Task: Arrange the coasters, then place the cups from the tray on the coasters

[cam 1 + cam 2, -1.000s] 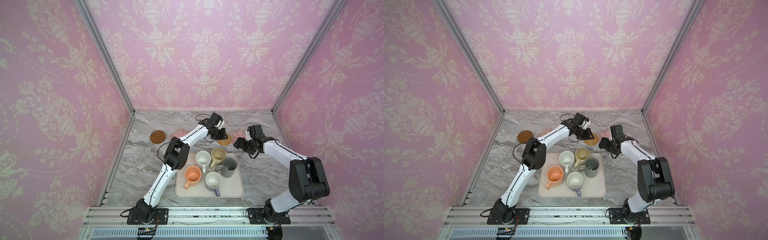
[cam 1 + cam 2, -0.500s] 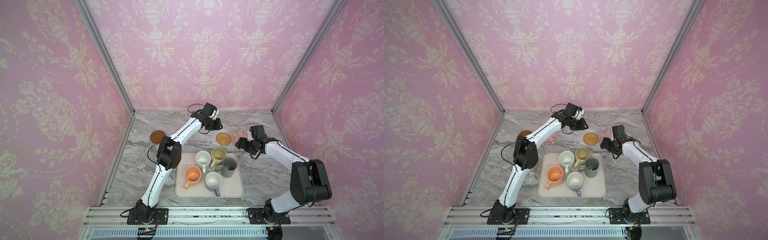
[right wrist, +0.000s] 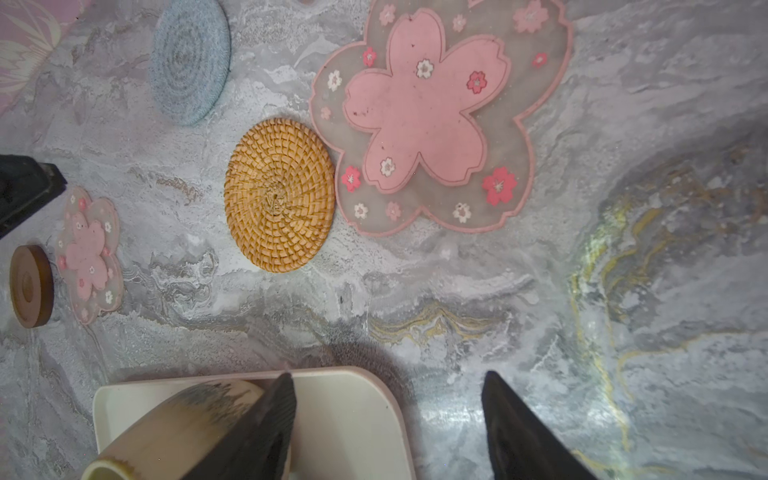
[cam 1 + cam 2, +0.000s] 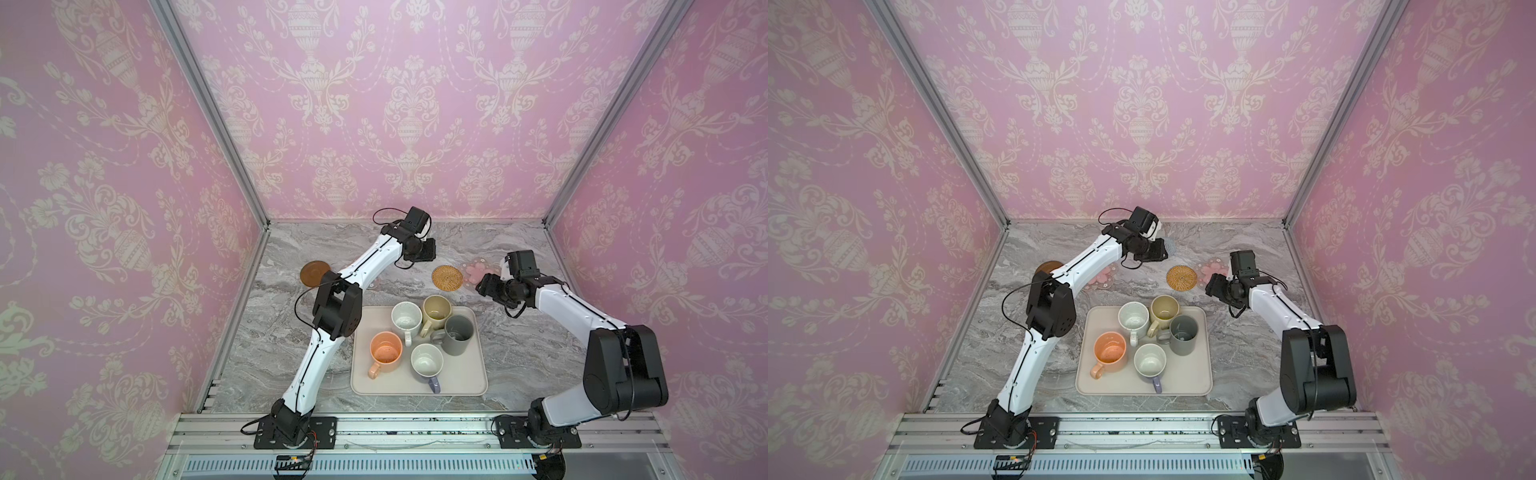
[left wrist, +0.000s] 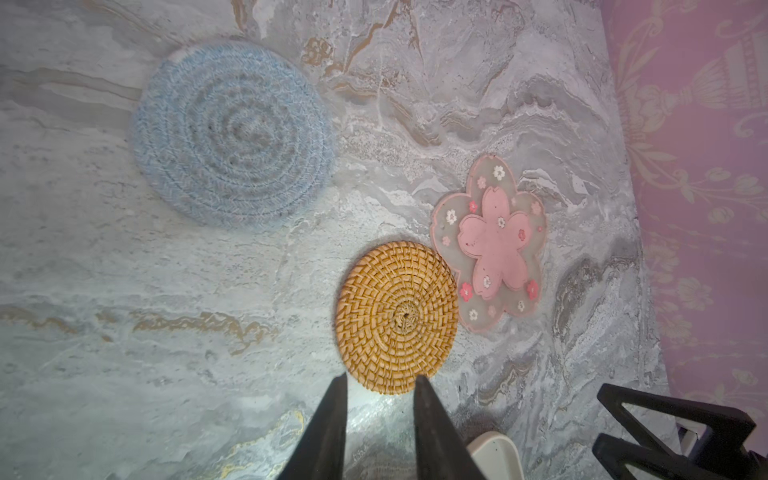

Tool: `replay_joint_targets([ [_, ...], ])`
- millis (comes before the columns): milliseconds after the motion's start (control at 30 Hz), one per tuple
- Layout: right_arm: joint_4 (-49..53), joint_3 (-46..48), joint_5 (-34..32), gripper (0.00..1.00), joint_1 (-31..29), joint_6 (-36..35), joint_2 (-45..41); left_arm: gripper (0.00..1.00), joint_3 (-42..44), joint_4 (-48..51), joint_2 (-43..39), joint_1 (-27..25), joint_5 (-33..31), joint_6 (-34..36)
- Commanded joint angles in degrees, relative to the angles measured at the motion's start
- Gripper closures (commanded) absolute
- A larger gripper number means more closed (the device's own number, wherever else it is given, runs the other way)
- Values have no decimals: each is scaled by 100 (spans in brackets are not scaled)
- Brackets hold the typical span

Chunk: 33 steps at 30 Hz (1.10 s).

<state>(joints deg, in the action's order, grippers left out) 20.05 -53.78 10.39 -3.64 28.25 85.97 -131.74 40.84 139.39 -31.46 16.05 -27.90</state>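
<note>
Five cups stand on the cream tray (image 4: 469,382): orange (image 4: 385,351), speckled white (image 4: 406,318), beige-yellow (image 4: 436,309), dark grey (image 4: 457,332) and lavender (image 4: 427,361). Behind the tray lie the coasters: dark brown (image 4: 314,273), a pink flower (image 4: 1104,277) partly under my left arm, blue crocheted (image 5: 232,133), rattan (image 4: 447,277) and a second pink flower (image 4: 478,272). My left gripper (image 5: 379,380) hovers at the back over the blue coaster, slightly open and empty. To the right of the rattan coaster, my right gripper (image 3: 386,376) is wide open and empty above the tray's far right corner.
Metal frame posts and pink wallpapered walls close in the marble table (image 4: 540,332) at the back and on both sides. In the right wrist view the beige-yellow cup (image 3: 178,424) is close beside one finger.
My left gripper has lifted off the rattan coaster and swung toward the back, over the blue coaster. The rattan coaster now lies uncovered. My right gripper has hardly moved.
</note>
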Motion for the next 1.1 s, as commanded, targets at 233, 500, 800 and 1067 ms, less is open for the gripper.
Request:
replay_joint_targets([
  [233, 127, 202, -160, 28, 90, -108, -357, 70, -663, -331, 692, 360, -358, -154],
  [500, 217, 218, -222, 28, 137, -136, -509, 71, -1033, -853, 1156, 362, -255, -316],
  [800, 324, 297, -310, 27, 169, -188, -708, 71, -1177, -1364, 1578, 360, -207, -591],
  [1067, 348, 402, -323, 27, 202, -222, -880, 71, -1196, -1441, 1807, 378, -340, -832],
])
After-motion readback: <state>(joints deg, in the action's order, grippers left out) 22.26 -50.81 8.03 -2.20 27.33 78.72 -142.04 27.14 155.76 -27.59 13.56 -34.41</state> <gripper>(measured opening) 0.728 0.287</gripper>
